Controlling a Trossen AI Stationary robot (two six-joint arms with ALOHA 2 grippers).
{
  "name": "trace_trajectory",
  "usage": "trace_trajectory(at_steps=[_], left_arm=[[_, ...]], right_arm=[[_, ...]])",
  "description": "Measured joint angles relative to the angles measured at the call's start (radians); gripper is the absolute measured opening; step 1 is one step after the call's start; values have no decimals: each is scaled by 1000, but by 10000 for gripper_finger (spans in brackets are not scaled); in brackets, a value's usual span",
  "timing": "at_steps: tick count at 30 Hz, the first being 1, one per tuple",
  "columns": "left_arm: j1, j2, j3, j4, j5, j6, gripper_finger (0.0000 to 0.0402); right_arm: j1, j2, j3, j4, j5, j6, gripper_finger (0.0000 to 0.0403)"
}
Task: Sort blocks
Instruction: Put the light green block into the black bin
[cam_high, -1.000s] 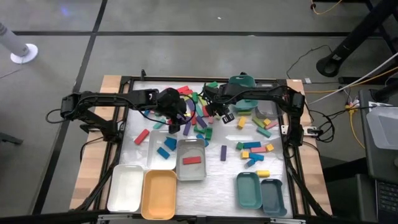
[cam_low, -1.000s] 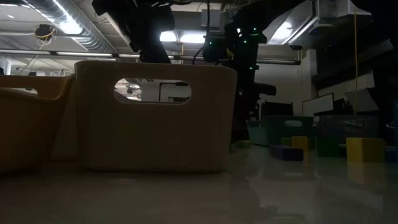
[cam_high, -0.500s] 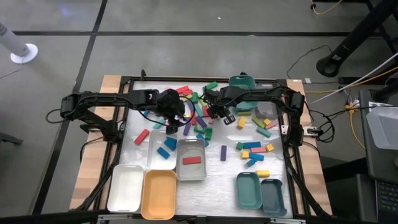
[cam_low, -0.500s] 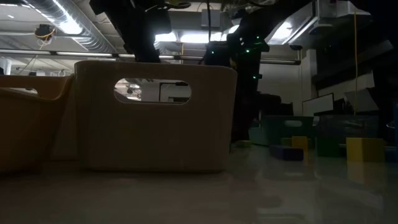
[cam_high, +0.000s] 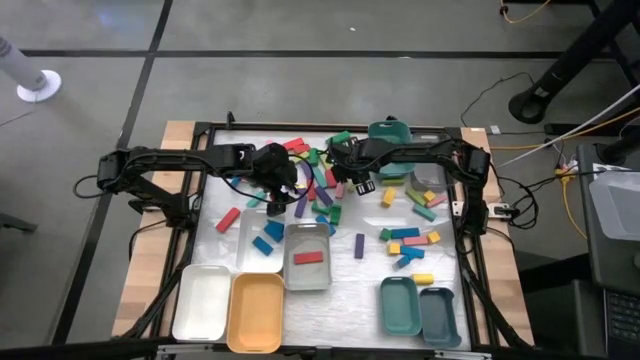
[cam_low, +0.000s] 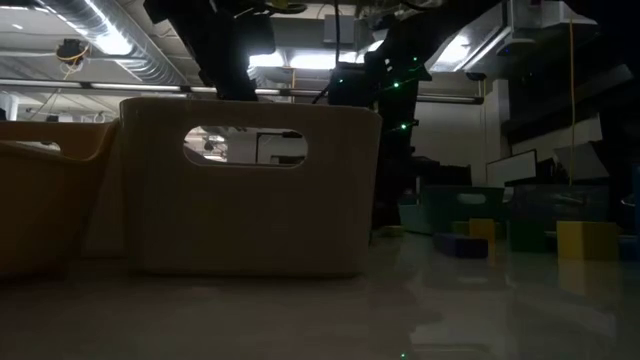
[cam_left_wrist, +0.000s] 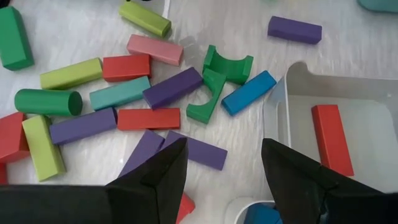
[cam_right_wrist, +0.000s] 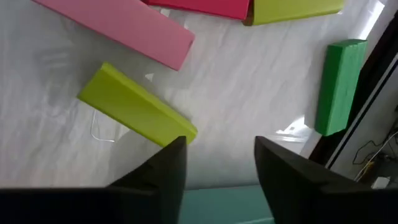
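Note:
Blocks (cam_high: 318, 185) in many colours lie loose in a pile at the table's middle, and more blocks (cam_high: 410, 240) lie to its right. My left gripper (cam_high: 283, 183) hangs open over the pile's left side, above purple blocks (cam_left_wrist: 199, 151), with nothing between its fingers (cam_left_wrist: 163, 171). My right gripper (cam_high: 348, 182) points down at the pile's far right side, open (cam_right_wrist: 221, 163). Under it lie a lime block (cam_right_wrist: 134, 112), a pink block (cam_right_wrist: 124, 25) and a green block (cam_right_wrist: 339, 84). A teal surface (cam_right_wrist: 230, 204) shows low between its fingers. My right gripper has one fingertip (cam_right_wrist: 177, 155) in line with the lime block's near end (cam_right_wrist: 183, 132), which lies flat on the table. Whether the two touch, I cannot tell.
A clear tray (cam_high: 292, 232) with a red block (cam_high: 308, 257) sits near the pile; beside it is a tray (cam_high: 246, 222) holding blue blocks. White (cam_high: 203, 300), orange (cam_high: 256, 312), teal (cam_high: 400, 305) and grey (cam_high: 440, 315) trays line the near edge. A tray wall (cam_low: 250, 190) blocks the low view.
My right gripper has turned at the wrist and tipped a little more downward over the pile's far right side. The left arm has kept still.

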Motion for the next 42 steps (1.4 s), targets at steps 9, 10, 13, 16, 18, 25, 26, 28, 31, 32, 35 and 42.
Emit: trace_trajectory(at_steps=[9, 10, 13, 16, 18, 25, 26, 28, 31, 32, 35, 42], left_arm=[[15, -142, 0, -59, -1, 16, 194], [15, -161, 0, -71, -1, 9, 194], [13, -226, -33, -56, 0, 3, 194], [12, -307, -143, 10, 0, -36, 194], [12, -365, -231, 67, -1, -84, 194], [12, -555, -469, 279, -1, -181, 194], [12, -575, -491, 299, -1, -187, 194], [12, -604, -517, 317, -1, -208, 194], [12, -632, -546, 343, -1, -219, 194], [12, -638, -551, 358, -1, -218, 194], [12, -639, -554, 377, -1, -214, 194], [12, -638, -554, 424, -1, -210, 194]], right_arm=[[-10, -111, 0, -78, -100, -37, 255], [-15, -132, 0, -85, -142, -47, 253], [-27, -195, 0, -101, -310, -64, 245], [-36, -260, 0, -125, -466, -77, 237], [-44, -297, 0, -135, -516, -95, 234], [-44, -366, -35, -72, -637, -99, 232], [-44, -365, -54, -50, -659, -104, 232], [-42, -349, -97, -25, -657, -139, 232], [-34, -304, -138, -50, -533, -190, 232], [-34, -293, -149, -58, -484, -202, 232], [-38, -252, -169, -35, -413, -228, 232], [-36, -149, -171, 67, -384, -280, 232]])
